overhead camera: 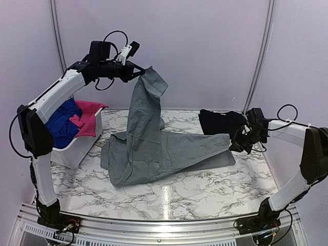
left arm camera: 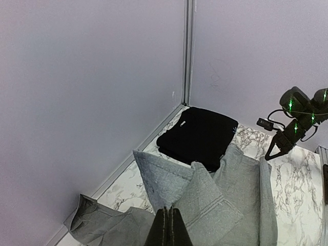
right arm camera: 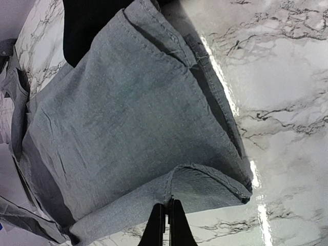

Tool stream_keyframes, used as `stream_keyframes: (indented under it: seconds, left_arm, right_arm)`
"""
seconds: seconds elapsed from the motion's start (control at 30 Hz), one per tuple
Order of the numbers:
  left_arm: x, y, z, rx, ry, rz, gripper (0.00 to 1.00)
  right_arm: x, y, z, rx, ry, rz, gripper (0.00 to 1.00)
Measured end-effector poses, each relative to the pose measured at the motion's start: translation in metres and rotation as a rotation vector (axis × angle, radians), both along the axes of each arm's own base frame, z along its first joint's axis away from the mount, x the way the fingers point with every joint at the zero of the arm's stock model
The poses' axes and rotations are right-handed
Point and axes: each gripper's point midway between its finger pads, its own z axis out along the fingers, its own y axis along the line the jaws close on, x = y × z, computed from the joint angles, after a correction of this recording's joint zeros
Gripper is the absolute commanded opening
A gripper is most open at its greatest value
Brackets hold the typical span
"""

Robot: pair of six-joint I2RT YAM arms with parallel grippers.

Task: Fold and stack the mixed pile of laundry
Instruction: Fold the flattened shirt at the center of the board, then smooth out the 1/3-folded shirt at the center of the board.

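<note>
Over the marbled tabletop (overhead camera: pixel 205 192), left gripper (overhead camera: pixel 140 73) and right gripper (overhead camera: pixel 237 145) are pinching the seemingly light, floppy grey cloth shirt (overhead camera: pixel 154 148) by its hems.

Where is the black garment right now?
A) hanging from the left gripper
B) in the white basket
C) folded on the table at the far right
C: the black garment lies folded flat on the table near the far right corner, while the left gripper holds up the grey shirt, not the black piece.
</note>
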Motion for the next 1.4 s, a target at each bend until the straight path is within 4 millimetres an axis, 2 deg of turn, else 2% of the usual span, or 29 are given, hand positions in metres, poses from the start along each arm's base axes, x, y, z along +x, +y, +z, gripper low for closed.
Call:
stream_keyframes:
  seconds: [0.13,0.2,0.37,0.5,0.6,0.7,0.73,0.8,0.9,0.97,1.03,1.07,1.1,1.2,1.23,1.27,1.33,1.37,1.4]
  left_arm:
    - [0.027,0.004,0.002,-0.055,-0.003,0.019,0.0]
    - [0.037,0.008,0.011,-0.092,-0.023,0.031,0.0]
    - [0.053,0.019,0.048,-0.208,-0.116,0.05,0.0]
    - [0.063,0.024,0.064,-0.277,-0.16,0.049,0.14]
    - [0.071,0.023,0.055,-0.311,-0.135,0.04,0.24]
    - [0.075,0.018,0.035,-0.33,-0.067,0.03,0.47]
    - [0.076,0.016,0.028,-0.326,-0.051,0.028,0.53]
    - [0.077,0.013,0.01,-0.327,0.006,0.036,0.6]
    - [0.077,0.015,-0.018,-0.305,0.09,0.077,0.72]
    - [0.066,0.021,-0.041,-0.274,0.171,0.117,0.75]
    - [0.045,0.034,-0.056,-0.244,0.242,0.161,0.78]
    - [0.033,0.04,-0.058,-0.237,0.26,0.18,0.78]
    - [0.014,0.05,-0.061,-0.226,0.289,0.204,0.79]
    - [-0.034,0.075,-0.05,-0.23,0.306,0.248,0.79]
    - [-0.047,0.081,-0.047,-0.235,0.309,0.258,0.79]
    - [-0.063,0.087,-0.046,-0.24,0.313,0.269,0.78]
    - [-0.09,0.095,-0.059,-0.229,0.35,0.29,0.74]
    - [-0.102,0.096,-0.073,-0.216,0.384,0.297,0.71]
    - [-0.115,0.096,-0.096,-0.185,0.441,0.308,0.67]
  right_arm:
    - [0.007,-0.002,-0.001,0.004,-0.012,-0.008,0.0]
    - [0.013,-0.001,0.002,0.009,-0.02,-0.008,0.0]
    - [0.032,0.001,0.026,0.015,-0.088,-0.007,0.0]
    - [0.043,0.002,0.025,0.023,-0.101,-0.003,0.0]
    - [0.045,0.004,0.003,0.03,-0.049,0.006,0.0]
    - [0.044,0.005,-0.02,0.028,0.009,0.019,0.09]
    - [0.043,0.005,-0.023,0.027,0.019,0.022,0.14]
    - [0.042,0.004,-0.027,0.017,0.026,0.034,0.3]
    - [0.045,0.001,-0.024,-0.003,0.014,0.057,0.54]
    - [0.049,-0.001,-0.018,-0.018,-0.006,0.073,0.68]
    - [0.049,-0.004,-0.011,-0.035,-0.027,0.094,0.72]
    - [0.047,-0.004,-0.006,-0.043,-0.04,0.108,0.72]
    - [0.045,-0.005,0.001,-0.05,-0.056,0.121,0.72]
    - [0.037,-0.005,0.017,-0.069,-0.11,0.159,0.68]
    - [0.033,-0.005,0.018,-0.075,-0.12,0.172,0.64]
    - [0.029,-0.005,0.015,-0.082,-0.118,0.188,0.62]
    - [0.021,-0.005,0.0,-0.088,-0.083,0.214,0.57]
    - [0.016,-0.005,-0.011,-0.089,-0.057,0.227,0.57]
    - [0.01,-0.005,-0.022,-0.09,-0.027,0.238,0.56]
